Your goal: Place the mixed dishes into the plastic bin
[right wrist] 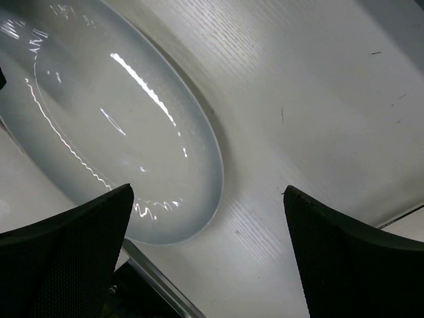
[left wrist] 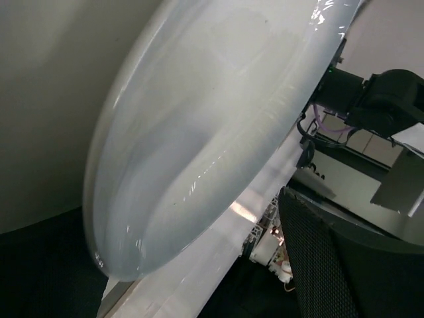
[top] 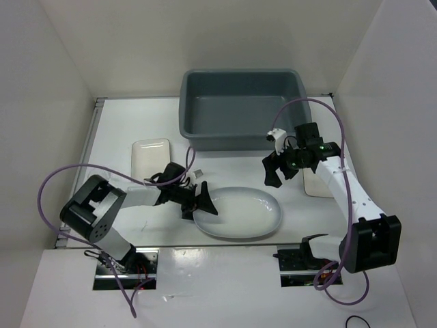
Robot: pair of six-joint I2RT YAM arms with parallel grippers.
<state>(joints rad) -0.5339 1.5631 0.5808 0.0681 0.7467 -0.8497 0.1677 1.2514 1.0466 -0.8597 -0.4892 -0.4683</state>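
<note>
The large white oval platter (top: pixel 242 213) lies on the table in front of the arms. My left gripper (top: pixel 198 203) is at its left rim, jaws apart, one finger over the rim. In the left wrist view the platter (left wrist: pixel 199 132) fills the frame, and both fingers show, one on each side of it. My right gripper (top: pixel 276 169) is open and empty above the table, past the platter's right end (right wrist: pixel 119 132). The dark grey plastic bin (top: pixel 239 130) stands empty at the back. A cream plate (top: pixel 151 157) lies at the left. A second plate (top: pixel 315 183) lies under my right arm. No glass cups show.
White walls close in the table on the left, back and right. A purple cable (top: pixel 54 179) loops from the left arm. The right arm's cable (top: pixel 321 102) arcs over the bin's right corner. The table's near edge (right wrist: pixel 165 278) shows in the right wrist view.
</note>
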